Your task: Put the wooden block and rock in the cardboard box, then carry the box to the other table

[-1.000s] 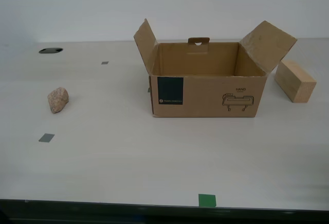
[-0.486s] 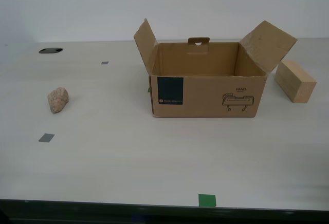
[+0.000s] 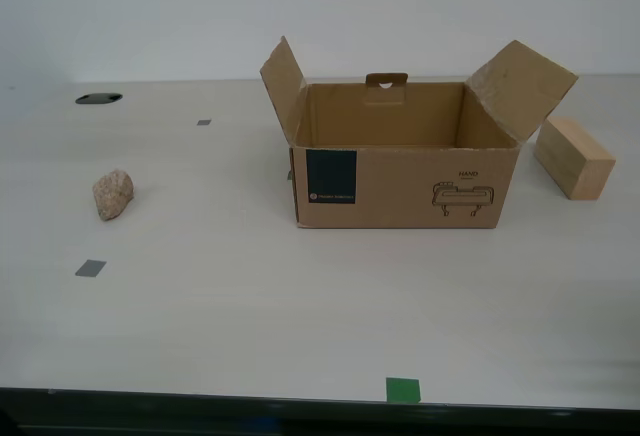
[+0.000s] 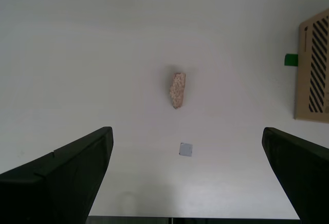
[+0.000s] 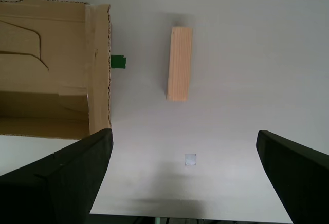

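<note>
Bright, even overhead light; the box (image 3: 405, 161) casts only a faint shadow beside its base (the tabletop near it washes pale), and focus stays sharp.

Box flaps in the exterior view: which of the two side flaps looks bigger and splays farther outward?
The flap on the exterior view's right of the cardboard box, leaning toward the wooden block; the other flap stands narrower and steeper.

Pale tabletop (image 3: 250, 326) bearing box (image 3: 405, 186), rock (image 3: 113, 194), block (image 3: 574, 158)
</note>
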